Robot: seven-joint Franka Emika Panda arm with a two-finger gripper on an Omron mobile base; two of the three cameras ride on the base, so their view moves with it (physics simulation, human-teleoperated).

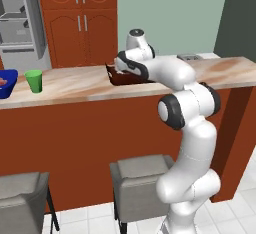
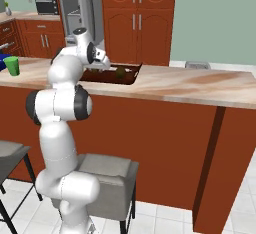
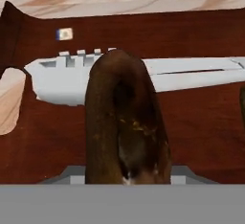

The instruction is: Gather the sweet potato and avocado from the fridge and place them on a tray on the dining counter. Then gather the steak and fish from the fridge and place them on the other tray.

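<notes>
The gripper (image 2: 106,66) hangs low over the dark brown tray (image 2: 131,79) on the dining counter (image 2: 200,85), clamped on the sweet potato (image 3: 125,122), which fills the hand view. It looks firm, lumpy and fairly light. Mid-body across the narrow width seems the surest hold.

base views: behind arm, left and right, share dining counter (image 1: 75,85) | hand view: close, down onto tray (image 3: 191,117)
</notes>
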